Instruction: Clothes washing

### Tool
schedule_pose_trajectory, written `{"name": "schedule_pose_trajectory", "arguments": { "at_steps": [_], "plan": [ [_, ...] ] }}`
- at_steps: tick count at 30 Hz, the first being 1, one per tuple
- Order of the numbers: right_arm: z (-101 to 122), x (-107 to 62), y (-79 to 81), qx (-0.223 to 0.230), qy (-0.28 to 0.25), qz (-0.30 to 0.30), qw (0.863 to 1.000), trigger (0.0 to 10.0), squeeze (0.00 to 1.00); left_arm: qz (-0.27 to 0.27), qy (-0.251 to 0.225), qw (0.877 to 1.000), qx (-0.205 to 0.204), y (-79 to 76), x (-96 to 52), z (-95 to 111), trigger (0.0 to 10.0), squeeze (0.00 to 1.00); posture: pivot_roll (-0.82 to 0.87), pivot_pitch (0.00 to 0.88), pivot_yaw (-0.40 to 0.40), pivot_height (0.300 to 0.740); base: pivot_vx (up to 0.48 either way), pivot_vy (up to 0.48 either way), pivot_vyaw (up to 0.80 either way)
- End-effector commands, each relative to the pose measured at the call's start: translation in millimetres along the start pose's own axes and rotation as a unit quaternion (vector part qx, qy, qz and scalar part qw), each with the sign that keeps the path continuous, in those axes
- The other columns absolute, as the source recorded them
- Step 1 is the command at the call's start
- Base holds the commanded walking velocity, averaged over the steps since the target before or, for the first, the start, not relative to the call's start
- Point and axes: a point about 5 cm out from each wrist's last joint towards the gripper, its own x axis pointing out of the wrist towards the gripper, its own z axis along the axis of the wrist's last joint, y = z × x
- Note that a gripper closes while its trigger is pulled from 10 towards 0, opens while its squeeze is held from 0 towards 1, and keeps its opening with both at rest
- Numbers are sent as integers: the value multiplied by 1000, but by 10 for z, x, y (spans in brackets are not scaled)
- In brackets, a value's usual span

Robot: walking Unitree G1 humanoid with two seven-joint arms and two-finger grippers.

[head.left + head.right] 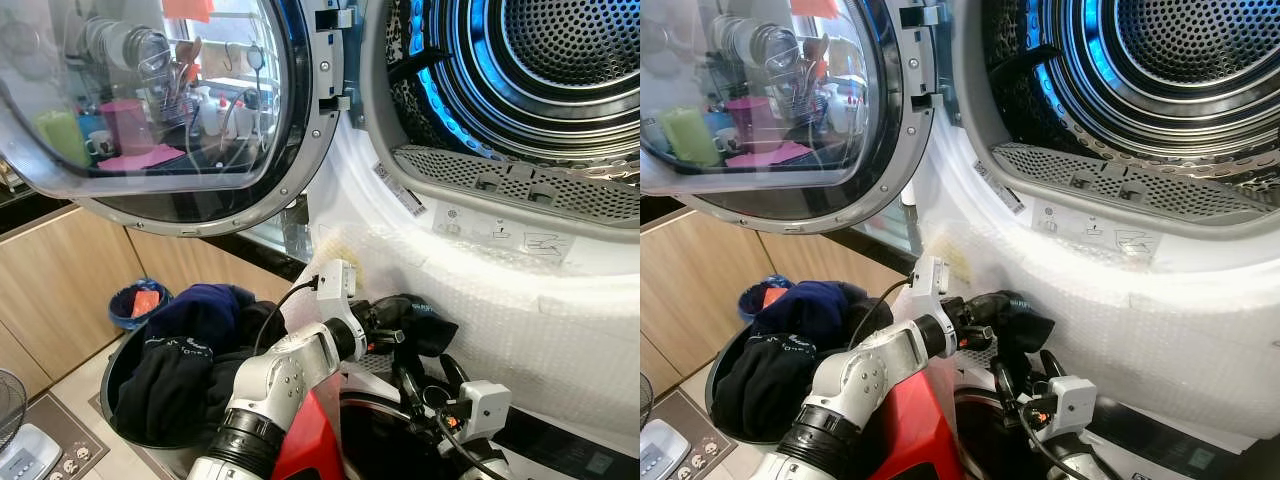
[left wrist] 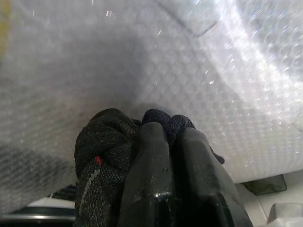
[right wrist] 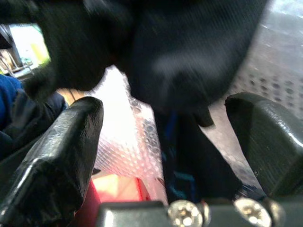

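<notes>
The front-loading washer stands open, its steel drum (image 1: pixel 560 60) empty as far as I can see. Below the drum opening, my left gripper (image 1: pixel 398 326) is shut on a dark garment (image 1: pixel 428 328), bunched against the bubble-wrapped washer front (image 1: pixel 520 330). In the left wrist view the fingers (image 2: pixel 151 165) pinch the dark cloth (image 2: pixel 102 146). Just beneath it, my right gripper (image 1: pixel 427 378) is open, and the garment (image 3: pixel 189 47) hangs above its spread fingers (image 3: pixel 61 156). A round basket (image 1: pixel 115 365) at lower left holds more dark clothes (image 1: pixel 190 350).
The round glass door (image 1: pixel 170 100) swings out to the left at head height. Wooden cabinets (image 1: pixel 60 290) line the left side, with a small blue bin (image 1: pixel 135 300) on the floor. A fan (image 1: pixel 8 395) and its white base (image 1: pixel 35 450) sit at the bottom left.
</notes>
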Motion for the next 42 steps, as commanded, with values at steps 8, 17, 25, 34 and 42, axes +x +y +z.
{"name": "schedule_pose_trajectory", "arguments": {
  "at_steps": [8, 17, 25, 34, 42],
  "plan": [
    [59, 112, 96, -19, -11, 6, 1000, 10000, 0, -91, -3, 994, -58, -634, 355, -29, 10000, 0, -15, 0, 78, 740, 0, 0, 0],
    [66, 189, 85, -42, -8, -26, 999, 10000, 0, -149, -17, 979, -139, -936, 466, 59, 10000, 0, -11, 0, 82, 740, 0, 0, 0],
    [108, 260, -8, -64, -14, -95, 993, 10000, 0, -179, 6, 970, -167, -1105, 482, -18, 10000, 0, -9, 0, 85, 740, 0, 0, 0],
    [135, 327, 100, -54, -32, -77, 995, 10000, 0, -190, 26, 966, -171, -1195, 493, -97, 10000, 0, -9, 0, 85, 740, 0, 0, 0],
    [120, 353, 145, -49, -35, -87, 994, 10000, 0, -210, 36, 959, -185, -1341, 513, -133, 10000, 0, -13, 0, 84, 740, 0, 0, 0]
  ]
}}
